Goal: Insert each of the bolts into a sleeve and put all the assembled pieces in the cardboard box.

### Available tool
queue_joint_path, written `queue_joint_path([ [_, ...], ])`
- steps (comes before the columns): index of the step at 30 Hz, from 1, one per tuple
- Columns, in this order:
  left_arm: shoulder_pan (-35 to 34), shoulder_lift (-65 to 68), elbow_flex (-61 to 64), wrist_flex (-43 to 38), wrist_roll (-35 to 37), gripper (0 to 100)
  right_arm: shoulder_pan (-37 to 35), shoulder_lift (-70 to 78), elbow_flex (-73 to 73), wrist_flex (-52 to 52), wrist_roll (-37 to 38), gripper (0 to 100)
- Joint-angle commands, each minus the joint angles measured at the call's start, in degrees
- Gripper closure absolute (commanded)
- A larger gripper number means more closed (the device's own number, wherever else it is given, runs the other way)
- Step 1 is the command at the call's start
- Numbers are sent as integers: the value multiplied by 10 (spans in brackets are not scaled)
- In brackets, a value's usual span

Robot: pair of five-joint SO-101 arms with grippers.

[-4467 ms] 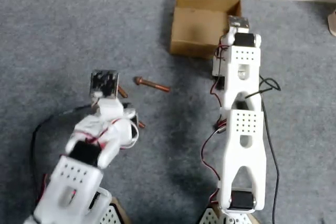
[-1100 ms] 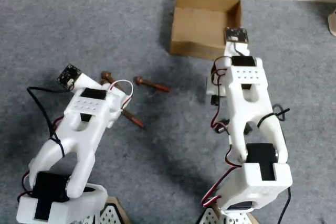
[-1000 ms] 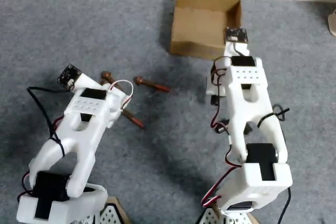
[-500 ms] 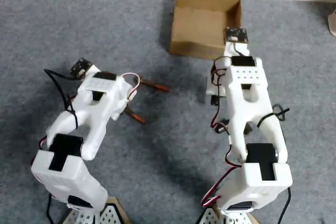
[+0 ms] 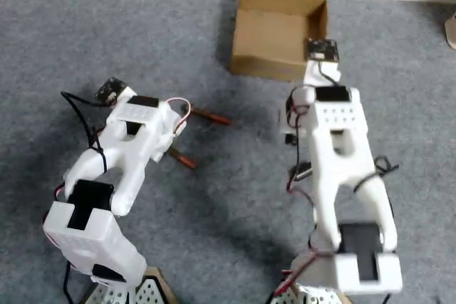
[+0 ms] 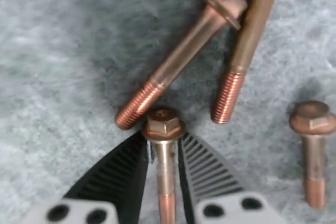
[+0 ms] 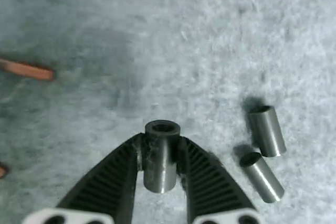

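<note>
Right arm [image 5: 335, 133] extended; left tool [image 6: 164, 141]: bolt [image 6: 164, 125], right tool [image 7: 161, 141]: sleeve [image 7: 161, 163] (wrist-seen).

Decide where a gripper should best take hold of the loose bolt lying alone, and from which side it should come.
Likely best: grip the lone bolt across its smooth shank just below the flanged head, coming down from above with one finger on each flank. It lies flat on the carpet, clear of the other bolts, so both flanks are free.
</note>
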Motion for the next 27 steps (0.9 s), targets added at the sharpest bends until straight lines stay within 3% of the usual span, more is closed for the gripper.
queue_joint_path([
  [1, -8, -17, -12, 29, 3, 995, -24, -115, 50, -38, -1, 994],
  [5, -4, -58, -10, 75, -4, 995, -37, -184, 109, -59, -1, 994],
  [12, 17, -110, -7, 134, -76, 995, -40, -241, 236, -114, 45, 994],
  [16, 19, -141, -8, 168, -153, 995, -52, -308, 322, -166, 75, 994],
  [21, 36, -180, -10, 182, -200, 995, -90, -430, 417, -220, 89, 994],
  [27, 73, -218, -15, 172, -352, 995, -109, -558, 494, -234, 95, 994],
])
